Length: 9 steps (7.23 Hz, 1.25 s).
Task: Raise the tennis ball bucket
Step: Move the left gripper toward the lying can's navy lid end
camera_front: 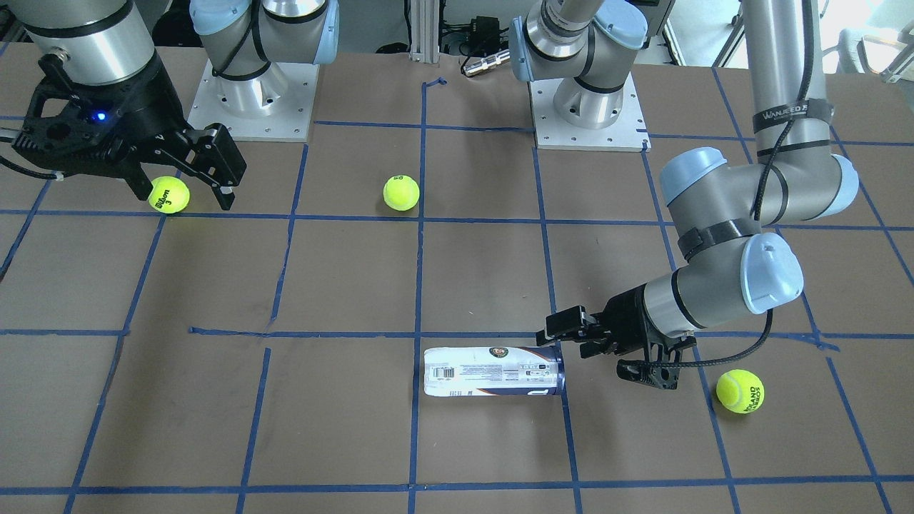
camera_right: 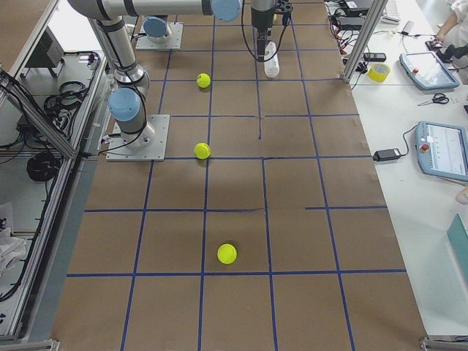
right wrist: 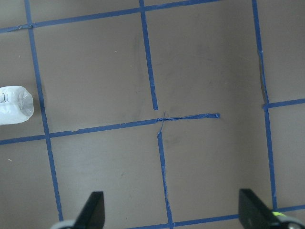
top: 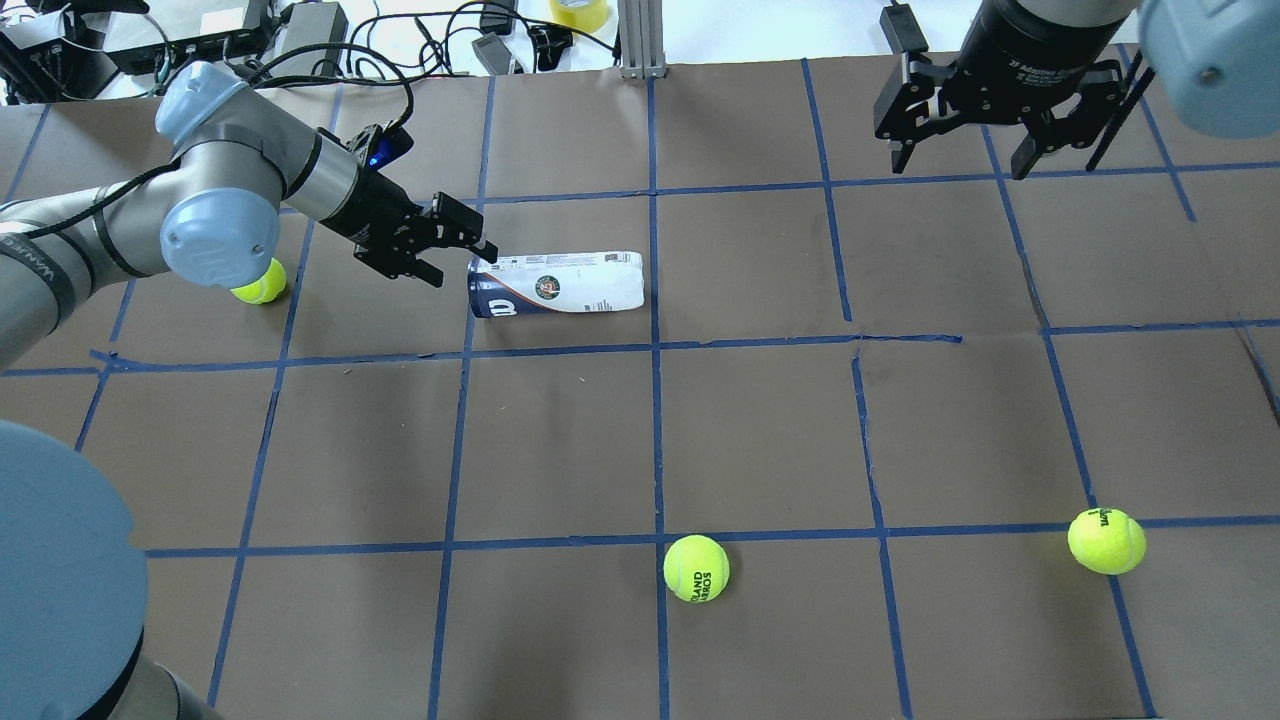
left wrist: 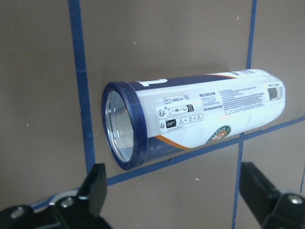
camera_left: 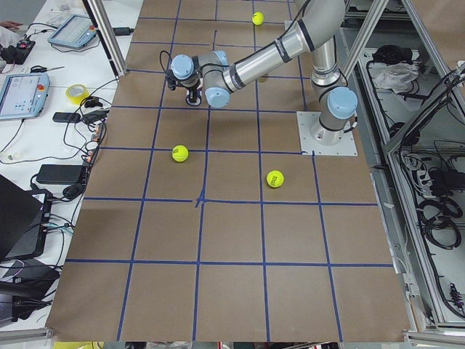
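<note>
Left gripper (top: 462,266), spread wide and empty, sits just beside the blue end of the can (top: 565,287) (it lies flat); right gripper (top: 960,165) likewise spread, empty.

- The tennis ball bucket (top: 558,288) is a slim cylindrical tube. One end is navy blue with a white logo, and the rest is white with a round emblem, fine print and a barcode.
- It lies on its side on the brown tabletop (top: 750,420).
- Its navy-rimmed, clear flat end faces the left gripper (top: 462,265). That end is just beside the spread fingers (left wrist: 95,183) but apart from them.
- Its rounded white end points away from that gripper.
</note>
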Each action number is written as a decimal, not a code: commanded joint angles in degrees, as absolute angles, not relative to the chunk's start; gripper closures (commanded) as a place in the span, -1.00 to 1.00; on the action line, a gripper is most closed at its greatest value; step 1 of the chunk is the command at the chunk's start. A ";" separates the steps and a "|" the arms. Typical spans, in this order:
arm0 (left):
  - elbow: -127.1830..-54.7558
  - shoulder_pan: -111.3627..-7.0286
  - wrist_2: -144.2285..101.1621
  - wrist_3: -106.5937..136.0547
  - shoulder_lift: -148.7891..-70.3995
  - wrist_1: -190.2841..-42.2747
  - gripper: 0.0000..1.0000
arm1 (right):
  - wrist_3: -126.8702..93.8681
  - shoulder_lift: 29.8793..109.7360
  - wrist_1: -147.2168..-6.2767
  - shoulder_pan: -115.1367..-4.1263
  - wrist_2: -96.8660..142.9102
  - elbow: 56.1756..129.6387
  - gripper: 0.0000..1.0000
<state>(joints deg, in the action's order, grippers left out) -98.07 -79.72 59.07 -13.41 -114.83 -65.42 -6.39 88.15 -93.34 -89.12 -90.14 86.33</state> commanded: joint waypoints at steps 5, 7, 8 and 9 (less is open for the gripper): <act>-97.65 -79.80 54.49 -12.75 -118.83 -62.32 -1.00 | -6.59 88.15 -93.34 -89.12 -90.09 86.40 -1.00; -97.73 -79.89 54.32 -12.74 -119.35 -61.96 -1.00 | -6.59 88.15 -93.34 -89.12 -90.09 86.40 -1.00; -97.65 -79.89 54.23 -12.66 -119.79 -61.61 -0.99 | -6.50 88.15 -93.34 -89.12 -90.09 86.40 -1.00; -97.65 -79.98 53.53 -12.57 -120.14 -61.61 -0.99 | -6.50 88.15 -93.34 -89.12 -90.09 86.40 -1.00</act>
